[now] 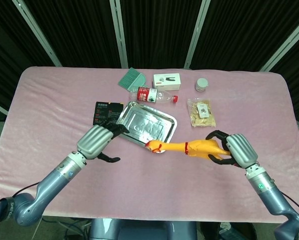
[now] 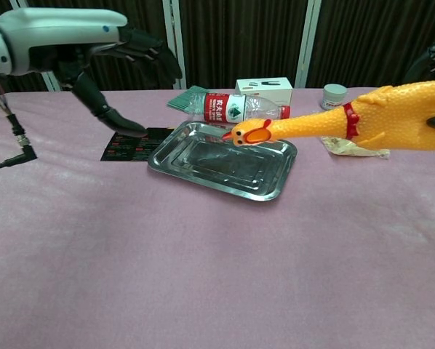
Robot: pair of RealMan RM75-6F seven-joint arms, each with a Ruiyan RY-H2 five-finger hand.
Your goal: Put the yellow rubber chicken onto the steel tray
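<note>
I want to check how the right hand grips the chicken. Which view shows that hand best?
The head view: the whole right hand shows there, its dark fingers curled around the rubber chicken at its body end. The chest view shows the chicken large, but of the hand only a dark sliver at the right edge.

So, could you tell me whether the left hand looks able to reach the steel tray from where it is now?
Probably yes. The left hand is open, holds nothing and hovers by the steel tray's near-left edge with nothing between them. The rubber chicken, held by the right hand, approaches from the other side.
</note>
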